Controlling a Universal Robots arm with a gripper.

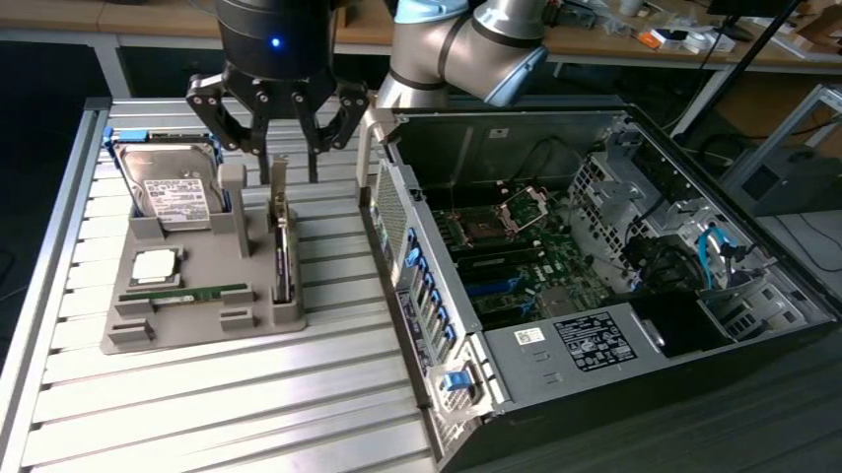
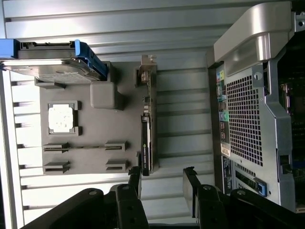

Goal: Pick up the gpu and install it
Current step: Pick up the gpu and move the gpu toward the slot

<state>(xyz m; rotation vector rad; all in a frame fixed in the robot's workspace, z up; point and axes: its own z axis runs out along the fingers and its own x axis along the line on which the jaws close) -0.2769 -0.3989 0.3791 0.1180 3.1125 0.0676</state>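
The gpu (image 1: 280, 251) stands edge-on in a slot along the side of the grey holder (image 1: 197, 330) nearest the computer case. It is a thin dark card, and its silver bracket (image 1: 279, 182) points toward the far end. My gripper (image 1: 287, 158) hangs above the card, nearer its front end, open, with one finger on each side of the card's line and nothing held. From the wrist camera the gpu (image 2: 147, 131) runs away from my fingertips (image 2: 189, 179), and the gripper (image 2: 163, 183) sits open near the card's end.
The holder also carries a silver hard drive (image 1: 177, 192), a square processor (image 1: 156, 264) and a green memory stick (image 1: 184, 293). The open computer case (image 1: 435, 325) lies at the exterior view's right, motherboard (image 1: 526, 266) exposed. The slatted metal table (image 1: 237, 404) extends toward the front.
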